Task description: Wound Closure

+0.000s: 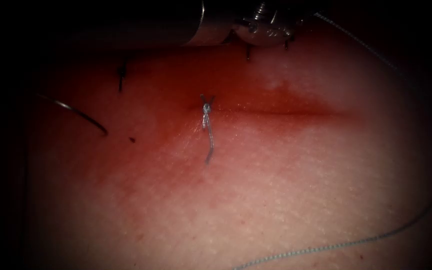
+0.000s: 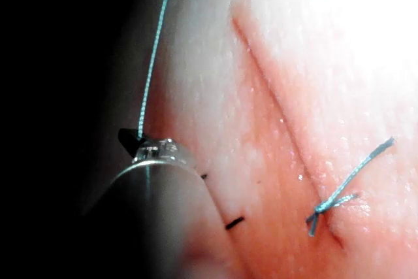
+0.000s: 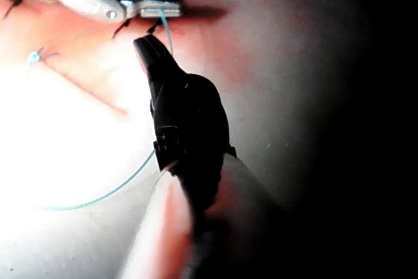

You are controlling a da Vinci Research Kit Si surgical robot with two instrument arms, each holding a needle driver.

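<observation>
The cut [image 1: 276, 111] runs across the tissue [image 1: 286, 190], with one tied knot [image 1: 206, 107] and its short tails at its left end. The curved needle [image 1: 78, 113] lies free on the tissue left of the knot, held by neither tool; I cannot tell if its tip is in the tissue. The left tool [image 2: 139, 140] sits at the far edge of the tissue, jaws shut on the thread [image 2: 153, 63]. Its wrist [image 1: 266, 25] is beyond the cut. The right tool [image 3: 145, 49] hovers away from the left tool's jaws [image 3: 160, 10], shut and holding nothing.
From the left tool the long thread [image 1: 426, 200] sweeps around the right side of the tissue and back along the near edge. Short dark marks [image 1: 121, 77] dot the tissue beyond the cut. Red fluid [image 1: 176, 125] stains the area around the knot.
</observation>
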